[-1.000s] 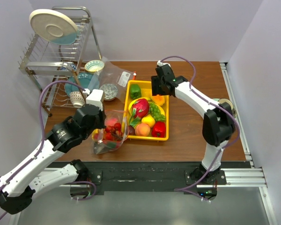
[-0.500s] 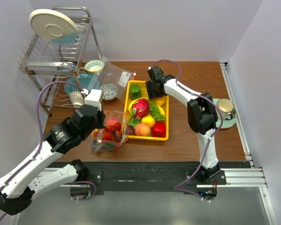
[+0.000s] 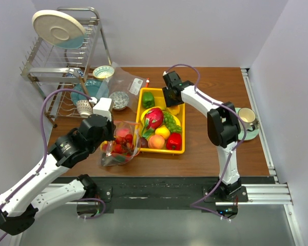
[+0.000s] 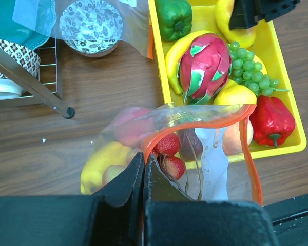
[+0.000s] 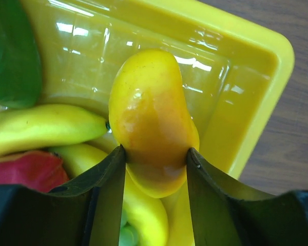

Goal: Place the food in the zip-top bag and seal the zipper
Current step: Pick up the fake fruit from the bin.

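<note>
The zip-top bag (image 3: pixel 121 147) stands left of the yellow tray (image 3: pixel 184 128), its mouth held open, with strawberries (image 4: pixel 167 145) and other food inside. My left gripper (image 4: pixel 144 155) is shut on the orange-red zipper (image 4: pixel 195 111) at the mouth's near left edge. At the tray's far end my right gripper (image 5: pixel 156 154) is shut on a yellow-orange mango (image 5: pixel 149 113), both fingers pressed against its sides. In the tray lie a dragon fruit (image 4: pixel 205 66), a green pepper (image 4: pixel 174 18), grapes (image 4: pixel 251 72), a red pepper (image 4: pixel 271 120) and bananas (image 5: pixel 41 128).
A wire dish rack (image 3: pixel 56 56) with a plate stands at the back left. Beside it a second clear bag (image 3: pixel 128 82) and small bowls (image 3: pixel 119 99) lie left of the tray's far end. A cup on a saucer (image 3: pixel 246 119) sits at the right edge.
My right gripper has moved left and down into the tray's far end, and its jaws have closed on the mango. The left arm and the bag have stayed put.
</note>
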